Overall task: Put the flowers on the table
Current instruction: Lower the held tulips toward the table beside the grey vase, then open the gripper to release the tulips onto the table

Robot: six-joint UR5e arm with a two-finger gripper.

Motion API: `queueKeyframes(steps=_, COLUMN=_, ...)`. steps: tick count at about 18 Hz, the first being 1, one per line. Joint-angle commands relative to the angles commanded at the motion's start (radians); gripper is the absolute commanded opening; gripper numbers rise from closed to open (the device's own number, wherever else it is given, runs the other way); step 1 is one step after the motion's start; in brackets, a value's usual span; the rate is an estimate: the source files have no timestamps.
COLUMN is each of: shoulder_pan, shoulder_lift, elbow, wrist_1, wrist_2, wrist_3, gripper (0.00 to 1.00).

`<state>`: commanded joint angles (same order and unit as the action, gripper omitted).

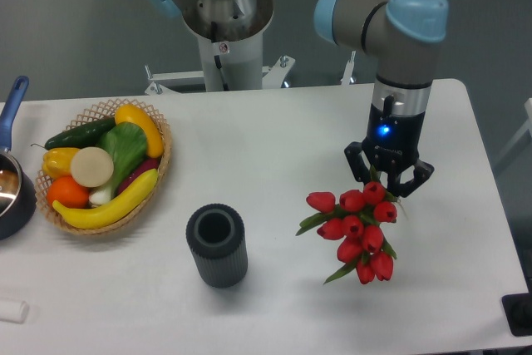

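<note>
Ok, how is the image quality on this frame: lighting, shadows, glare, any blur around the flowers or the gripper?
Fixed camera: even, diffuse light; the white tabletop shows only a faint soft shadow beneath the bunch of red tulips and no harsh glare; the gripper and buds look reasonably sharp, with a blue indicator light glowing on the wrist; the dark ribbed cylindrical vase is crisp, its interior too dark to read.

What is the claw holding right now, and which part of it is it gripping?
The claw is holding the flowers, gripping the bunch by its stems, below the buds, with the red buds facing up toward the camera.
</note>
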<state>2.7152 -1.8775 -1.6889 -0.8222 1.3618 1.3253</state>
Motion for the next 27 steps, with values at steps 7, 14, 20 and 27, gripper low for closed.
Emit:
queueKeyframes(steps=7, shoulder_pan=-0.041, shoulder_lift=-0.066, elbow=-0.005, wrist_1=0.006, wrist_2=0.164, wrist_3=0.000, gripper=0.29)
queueKeyframes(steps=14, shoulder_pan=-0.063, shoulder_lift=-0.101, elbow=-0.012, wrist_1=0.017, wrist_2=0.160, wrist_3=-0.006, gripper=0.37)
queueKeyframes(steps=20, shoulder_pan=-0.061, shoulder_lift=-0.095, elbow=-0.012, wrist_1=0.020, wrist_2=0.154, wrist_3=0.031, gripper=0.99)
queueKeyframes(steps=27, shoulder_pan=-0.054, shoulder_lift=-0.080, elbow=0.026, wrist_1=0.020, wrist_2=0.118, wrist_3=0.031, gripper=1.00)
